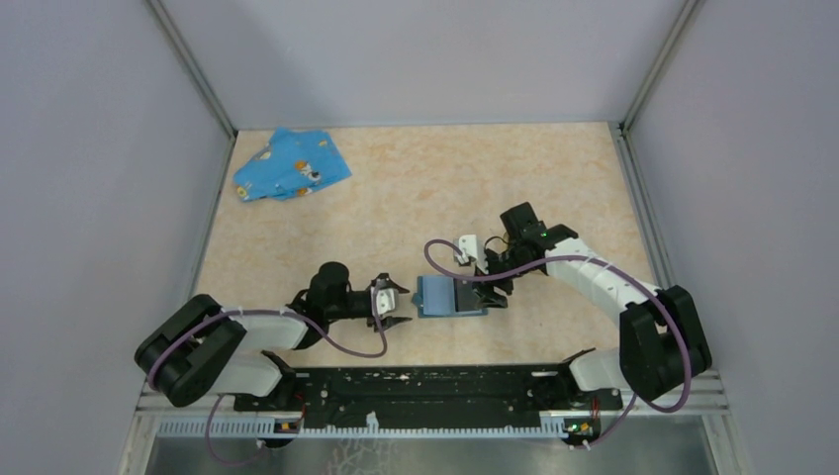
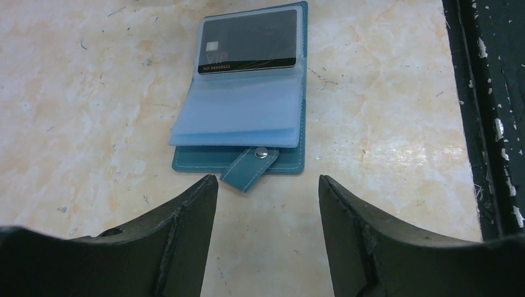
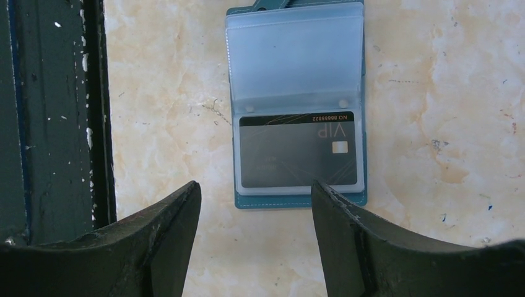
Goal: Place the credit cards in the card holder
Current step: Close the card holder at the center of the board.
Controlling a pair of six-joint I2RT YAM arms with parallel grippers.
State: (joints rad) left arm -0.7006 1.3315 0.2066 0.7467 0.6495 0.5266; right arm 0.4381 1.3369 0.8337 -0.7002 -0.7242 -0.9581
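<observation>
I count one table [image 1: 416, 188], marbled beige, with my two arms reaching over it. One blue patterned cloth [image 1: 290, 165] lies crumpled at the far left corner, well apart from the rest. One teal holder [image 1: 447, 296] lies open and flat at the near middle, between both grippers. The left gripper [image 2: 267, 179] has its jaws spread and empty just beside the strap end. The right gripper [image 3: 255, 185] is likewise spread and empty at the opposite edge. One dark card [image 3: 297, 151] sits in a clear sleeve of the holder. One snap strap [image 2: 251, 170] sticks out.
</observation>
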